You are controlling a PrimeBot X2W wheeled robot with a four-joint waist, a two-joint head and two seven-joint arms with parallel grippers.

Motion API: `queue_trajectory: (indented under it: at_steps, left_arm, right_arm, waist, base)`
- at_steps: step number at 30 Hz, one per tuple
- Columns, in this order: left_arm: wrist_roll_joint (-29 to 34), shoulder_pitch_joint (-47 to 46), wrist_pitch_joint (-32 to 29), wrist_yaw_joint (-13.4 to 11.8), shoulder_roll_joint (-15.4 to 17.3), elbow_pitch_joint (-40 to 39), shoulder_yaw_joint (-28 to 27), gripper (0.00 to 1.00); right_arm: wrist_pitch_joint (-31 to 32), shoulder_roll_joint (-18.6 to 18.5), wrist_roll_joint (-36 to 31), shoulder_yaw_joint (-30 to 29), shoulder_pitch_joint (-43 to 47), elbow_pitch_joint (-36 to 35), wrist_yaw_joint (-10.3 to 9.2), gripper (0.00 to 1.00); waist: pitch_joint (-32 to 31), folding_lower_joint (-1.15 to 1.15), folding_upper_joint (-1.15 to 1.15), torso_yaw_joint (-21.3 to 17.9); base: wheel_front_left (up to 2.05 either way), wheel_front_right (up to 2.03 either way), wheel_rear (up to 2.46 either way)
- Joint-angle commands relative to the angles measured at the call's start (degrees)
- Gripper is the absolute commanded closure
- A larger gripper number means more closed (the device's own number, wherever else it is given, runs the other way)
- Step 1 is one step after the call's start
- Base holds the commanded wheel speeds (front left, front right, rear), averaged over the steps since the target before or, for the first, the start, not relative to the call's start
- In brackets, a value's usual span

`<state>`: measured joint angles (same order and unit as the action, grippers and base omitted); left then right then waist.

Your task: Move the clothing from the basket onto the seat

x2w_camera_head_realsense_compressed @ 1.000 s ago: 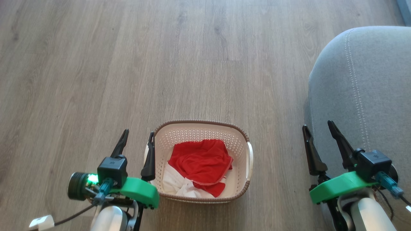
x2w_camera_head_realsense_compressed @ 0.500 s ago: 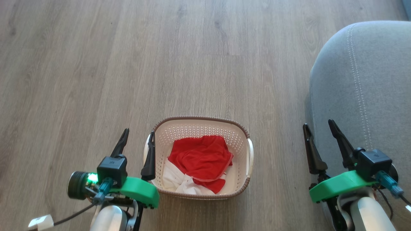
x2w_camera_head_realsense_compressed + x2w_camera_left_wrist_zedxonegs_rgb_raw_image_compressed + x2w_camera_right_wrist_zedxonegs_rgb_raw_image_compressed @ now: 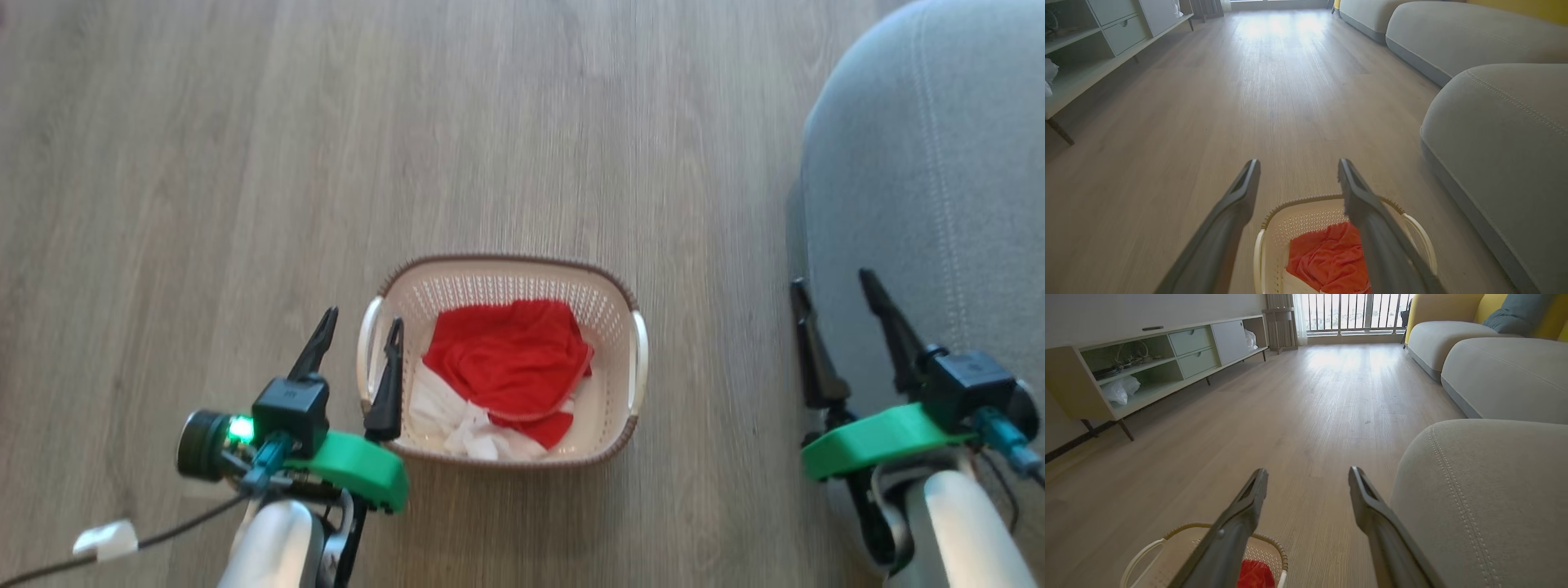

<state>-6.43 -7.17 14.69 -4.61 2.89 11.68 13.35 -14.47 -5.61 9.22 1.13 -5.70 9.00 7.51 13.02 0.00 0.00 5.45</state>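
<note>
The cream basket [image 3: 506,263] stands on the wood floor, holding crumpled red clothing [image 3: 506,359] with white fabric beneath. My left gripper [image 3: 363,316] is open above the basket's left handle, one finger over the rim and nothing between the fingers. In the left wrist view the left gripper [image 3: 1298,161] points past the basket [image 3: 1290,202] and the clothing [image 3: 1327,257]. My right gripper [image 3: 830,278] is open at the left edge of the grey seat [image 3: 922,163]. The right wrist view has the right gripper [image 3: 1307,470] between the basket [image 3: 1167,539] and the seat [image 3: 1486,490].
Further grey sofa sections [image 3: 1506,371] lie beyond the seat. A low cabinet with shelves and drawers [image 3: 1147,363] runs along the left wall. Bare wood floor [image 3: 490,122] stretches ahead. A cable with a white tag [image 3: 106,539] hangs by my left arm.
The whole head picture has shifted, so the camera has moved; basket and seat now sit higher in view. Both grippers stay open, and the clothing lies as before.
</note>
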Motion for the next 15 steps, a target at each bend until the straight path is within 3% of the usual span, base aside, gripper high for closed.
queue_trajectory:
  at_steps: [1,10,15]
  left_arm:
    - [1.2,-3.4,0.3,0.8,0.0,-0.8,-1.3,0.0]
    - [6.5,-10.8,0.3,6.0,1.7,9.7,1.3,0.0]
    - [7.6,-15.3,0.3,7.1,3.7,14.1,2.5,0.0]
  right_arm:
    - [-0.5,0.4,-1.6,0.0,-2.1,-1.4,-0.02,0.0]
    - [-0.5,2.2,-6.0,-2.8,-5.6,-1.9,-0.02,0.0]
    - [-0.5,2.5,-8.3,-2.5,-6.6,-2.7,-0.02,0.0]
  waist:
    - [4.1,0.0,0.0,-1.0]
    - [18.2,0.0,0.0,-5.0]
    - [24.5,0.0,0.0,-7.8]
  base:
    - [0.0,0.0,0.0]
    - [0.0,0.0,0.0]
    - [0.0,0.0,0.0]
